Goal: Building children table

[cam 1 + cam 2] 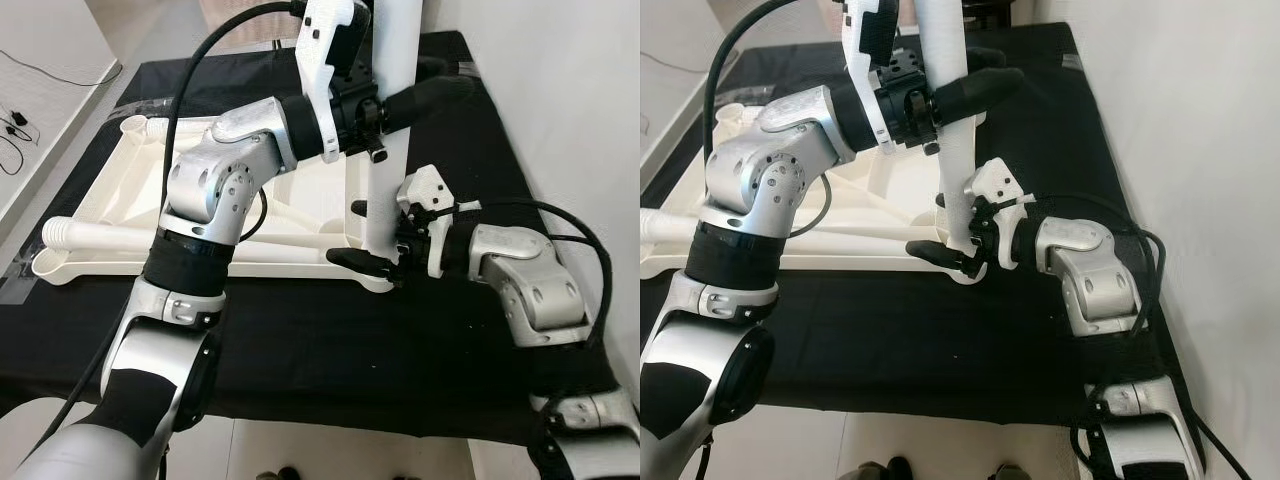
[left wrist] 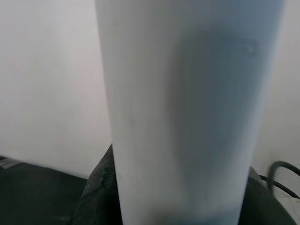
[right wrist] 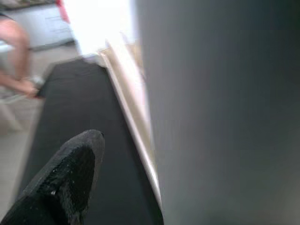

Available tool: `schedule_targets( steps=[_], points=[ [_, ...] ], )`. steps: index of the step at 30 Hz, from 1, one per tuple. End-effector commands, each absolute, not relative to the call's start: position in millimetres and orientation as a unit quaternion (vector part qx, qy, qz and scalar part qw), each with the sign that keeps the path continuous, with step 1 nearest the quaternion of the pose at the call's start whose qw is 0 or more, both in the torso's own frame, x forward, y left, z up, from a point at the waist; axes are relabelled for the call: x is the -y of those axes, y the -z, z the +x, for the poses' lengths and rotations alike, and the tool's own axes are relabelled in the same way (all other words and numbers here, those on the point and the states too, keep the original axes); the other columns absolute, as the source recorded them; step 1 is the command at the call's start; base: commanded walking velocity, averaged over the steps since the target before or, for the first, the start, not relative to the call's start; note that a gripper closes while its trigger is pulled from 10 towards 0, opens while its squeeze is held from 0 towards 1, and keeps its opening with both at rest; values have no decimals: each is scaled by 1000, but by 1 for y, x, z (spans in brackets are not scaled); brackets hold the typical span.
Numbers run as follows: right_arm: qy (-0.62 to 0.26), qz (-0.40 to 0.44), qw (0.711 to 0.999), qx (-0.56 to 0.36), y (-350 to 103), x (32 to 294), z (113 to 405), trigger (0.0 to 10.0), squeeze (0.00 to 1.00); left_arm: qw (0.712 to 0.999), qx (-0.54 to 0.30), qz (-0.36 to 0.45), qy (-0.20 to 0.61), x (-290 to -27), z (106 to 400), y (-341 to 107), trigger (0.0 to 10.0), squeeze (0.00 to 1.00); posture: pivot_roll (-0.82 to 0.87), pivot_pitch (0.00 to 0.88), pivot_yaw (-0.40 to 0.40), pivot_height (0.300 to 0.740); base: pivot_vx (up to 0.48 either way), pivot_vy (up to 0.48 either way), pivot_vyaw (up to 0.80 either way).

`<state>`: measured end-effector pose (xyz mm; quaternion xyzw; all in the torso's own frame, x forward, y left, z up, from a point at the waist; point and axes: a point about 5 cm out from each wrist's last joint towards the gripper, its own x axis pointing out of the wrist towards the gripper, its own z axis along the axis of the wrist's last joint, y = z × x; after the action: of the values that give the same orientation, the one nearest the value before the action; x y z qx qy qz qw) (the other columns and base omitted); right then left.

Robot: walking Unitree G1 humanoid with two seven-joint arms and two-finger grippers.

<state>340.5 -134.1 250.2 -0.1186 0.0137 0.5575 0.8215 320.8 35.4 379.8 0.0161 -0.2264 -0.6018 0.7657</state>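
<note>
A white children's table top [image 1: 130,190] lies upside down on a black cloth. A white leg [image 1: 395,40] stands upright in its near right corner. My left gripper [image 1: 400,105] is shut on this leg high up; in the left wrist view the leg [image 2: 187,108] looms close. My right gripper [image 1: 375,237] is at the leg's foot, with one finger on each side. Its near finger [image 3: 65,178] stands a little off the leg [image 3: 225,112], so it is open. A second white leg [image 1: 100,235] lies along the table top's near left edge.
The black cloth [image 1: 350,340] covers a low platform that ends close in front of me. A white wall runs along the right. Cables [image 1: 15,125] hang along the wall at the left. A person's leg [image 3: 18,51] shows far off in the right wrist view.
</note>
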Motion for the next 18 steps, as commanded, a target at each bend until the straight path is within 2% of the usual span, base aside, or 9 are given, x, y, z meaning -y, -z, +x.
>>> schedule_targets(
  steps=[1,2,3,10,17,18],
  points=[
    [-615,-120,779,-20,-246,110,338,8706,0,757,206,25,620,-26,319,-369,0,0,-37,212,104,740,0,0,0],
    [-615,-120,779,-20,-246,110,338,8706,0,757,206,25,620,-26,319,-369,0,0,-37,212,104,740,0,0,0],
    [-625,-115,772,-20,-246,109,340,0,0,755,205,26,622,-25,318,-368,0,0,-33,212,103,740,0,0,0],
    [-657,-113,745,-26,-241,105,343,0,0,750,208,31,627,-22,314,-368,0,0,-27,212,98,740,0,0,0],
    [-660,-115,742,-31,-234,107,346,0,0,749,213,35,626,-20,311,-368,0,0,-32,208,98,740,0,0,0],
    [-653,-115,748,-31,-231,109,346,0,0,754,214,29,621,-20,310,-368,10000,1000,-38,208,93,740,0,0,0]
  ],
)
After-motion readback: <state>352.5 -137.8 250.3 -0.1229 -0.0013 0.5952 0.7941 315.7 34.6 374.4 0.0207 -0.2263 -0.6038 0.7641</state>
